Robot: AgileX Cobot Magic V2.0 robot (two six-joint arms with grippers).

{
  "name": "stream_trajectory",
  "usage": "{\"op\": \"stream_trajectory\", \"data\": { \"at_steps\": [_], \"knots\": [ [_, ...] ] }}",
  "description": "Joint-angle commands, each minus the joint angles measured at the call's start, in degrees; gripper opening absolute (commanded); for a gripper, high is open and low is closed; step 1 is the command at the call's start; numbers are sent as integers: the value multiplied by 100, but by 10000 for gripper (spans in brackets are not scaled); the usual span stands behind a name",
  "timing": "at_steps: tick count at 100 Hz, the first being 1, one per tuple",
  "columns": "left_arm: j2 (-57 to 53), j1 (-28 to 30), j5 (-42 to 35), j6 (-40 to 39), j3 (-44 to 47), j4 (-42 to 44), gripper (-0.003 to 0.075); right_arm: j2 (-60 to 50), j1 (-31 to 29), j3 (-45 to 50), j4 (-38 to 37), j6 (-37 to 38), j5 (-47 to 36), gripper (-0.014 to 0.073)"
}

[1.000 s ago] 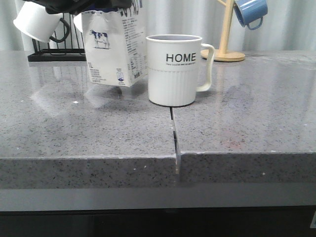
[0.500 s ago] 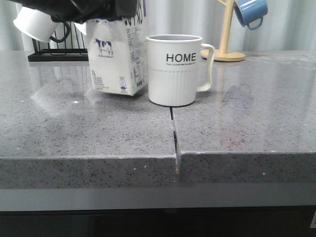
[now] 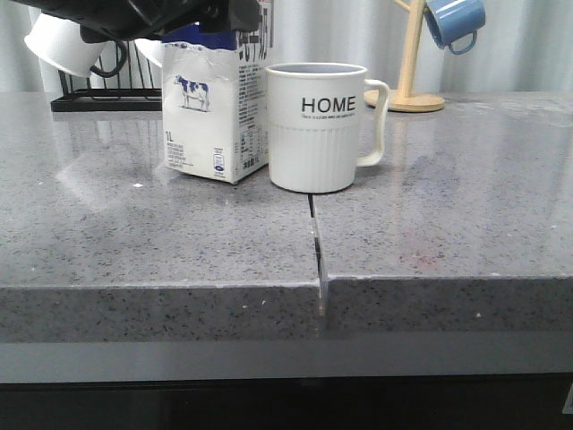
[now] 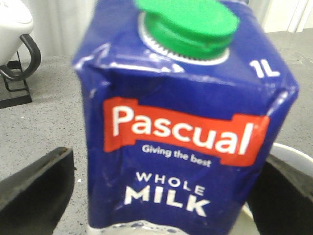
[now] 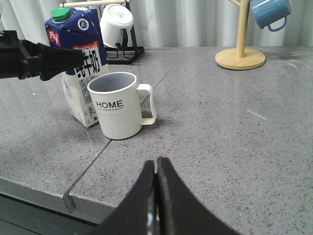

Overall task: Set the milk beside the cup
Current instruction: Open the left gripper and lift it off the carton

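The milk (image 3: 215,112) stands upright on the counter (image 3: 448,206), long axis vertical, green cap (image 4: 186,25) on top, just left of the cup (image 3: 315,125), whose grey interior shows no contents, left gripper (image 3: 161,16) wide astride the carton top, right gripper (image 5: 156,196) closed on nothing.
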Motion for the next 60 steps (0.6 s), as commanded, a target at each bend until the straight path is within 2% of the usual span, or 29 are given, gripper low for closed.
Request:
{"op": "stream_trajectory", "data": {
  "at_steps": [1, 19, 31, 40, 45, 57, 60],
  "knots": [
    [-438, -53, -127, -15, -190, -16, 638, 69, 11, -130, -20, -50, -419, -70],
    [-940, -53, 817, 81, -190, -16, 631, 69, 11, -130, -20, -50, -419, -70],
    [-1327, -53, 1116, 316, -103, -16, 560, 69, 11, -130, -20, -50, -419, -70],
    [-1653, 7, 1219, 372, 7, -16, 428, 69, 11, -130, -20, -50, -419, -70],
    [-1844, 67, 1309, 372, 70, -7, 325, 69, 11, -130, -20, -50, -419, -70],
    [-2336, 333, 1648, 456, 250, 41, 22, 69, 11, -130, -20, -50, -419, -70],
    [-2442, 447, 1769, 468, 285, 56, -20, 69, 11, -130, -20, -50, -419, -70]
  ]
}}
